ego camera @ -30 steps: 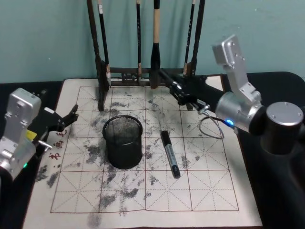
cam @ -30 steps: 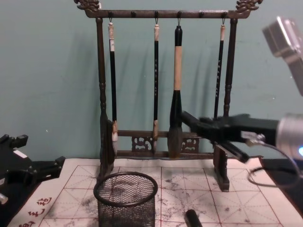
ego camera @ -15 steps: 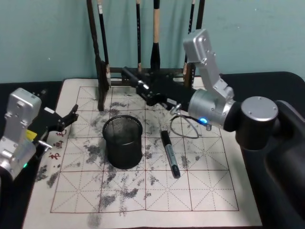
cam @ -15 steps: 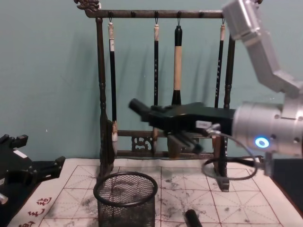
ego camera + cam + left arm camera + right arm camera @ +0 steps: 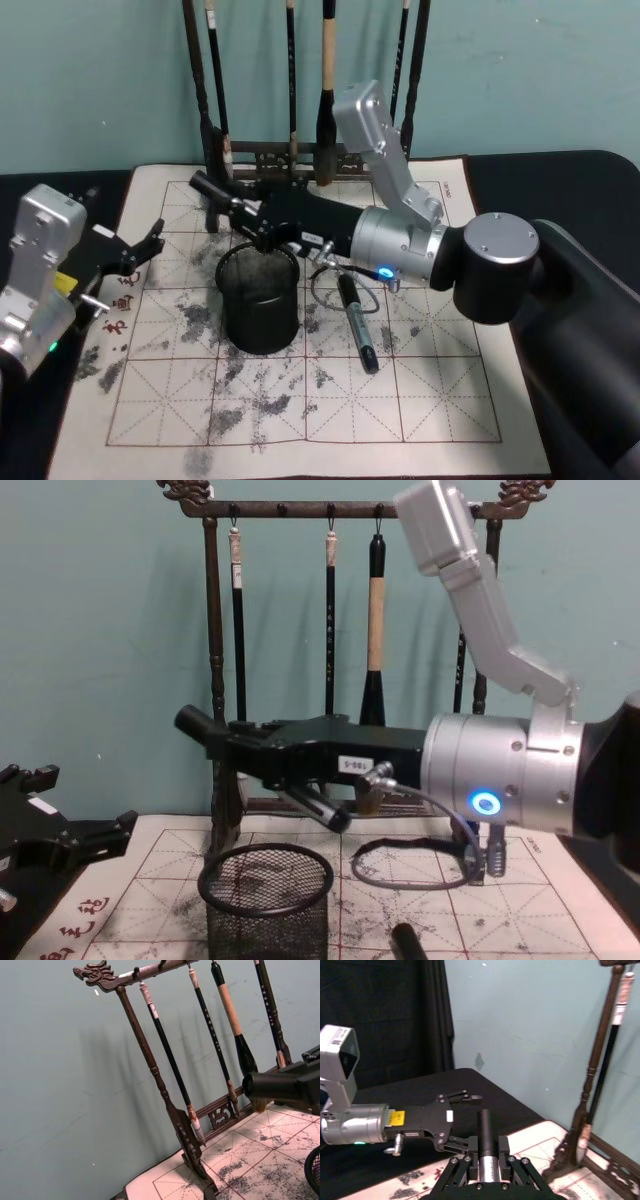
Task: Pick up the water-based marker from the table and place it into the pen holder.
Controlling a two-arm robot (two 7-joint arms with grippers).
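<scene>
The pen holder [image 5: 258,300], a round black mesh cup, stands on the ink-stained mat [image 5: 440,400]; its thick rim [image 5: 265,878] is low in the chest view. My right gripper [image 5: 255,225] hovers just above it, shut on a black water-based marker [image 5: 215,192] that slants upward and points to my left. The right wrist view has this marker [image 5: 486,1135] clamped between the fingers. From the chest its end [image 5: 195,723] sticks out over the holder's left side. A second black marker [image 5: 356,322] lies on the mat right of the holder. My left gripper [image 5: 150,240] rests open at the mat's left edge.
A tall dark wooden brush rack [image 5: 215,150] with hanging brushes [image 5: 375,630] stands at the mat's back edge, close behind my right arm. A cable loop [image 5: 410,865] hangs from the right wrist. Black table surface [image 5: 560,170] flanks the mat.
My right arm has swung left with the marker, from in front of the rack's right post to above the pen holder. The left arm and the marker on the mat have not moved.
</scene>
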